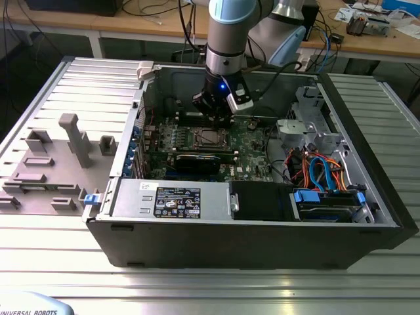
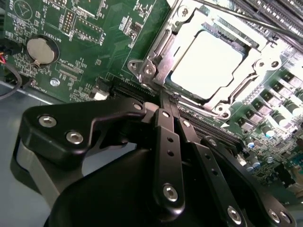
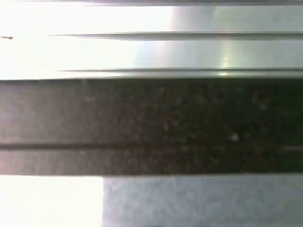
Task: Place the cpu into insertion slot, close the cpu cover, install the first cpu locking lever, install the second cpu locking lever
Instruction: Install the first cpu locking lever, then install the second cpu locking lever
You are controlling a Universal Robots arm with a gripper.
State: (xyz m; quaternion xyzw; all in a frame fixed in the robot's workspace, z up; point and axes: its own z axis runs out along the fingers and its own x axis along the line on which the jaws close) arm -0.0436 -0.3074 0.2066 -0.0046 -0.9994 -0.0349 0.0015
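Second wrist view put your gripper (image 2: pixel 174 98) nearest, its fingers pressed together on nothing, tips just beside the insertion slot (image 2: pixel 165 49); beyond them the cpu (image 2: pixel 207 64) lay seated there, the cpu cover (image 2: pixel 246 85) framing it; I'd judge that chip light, rigid and fragile, so take it by its edges.
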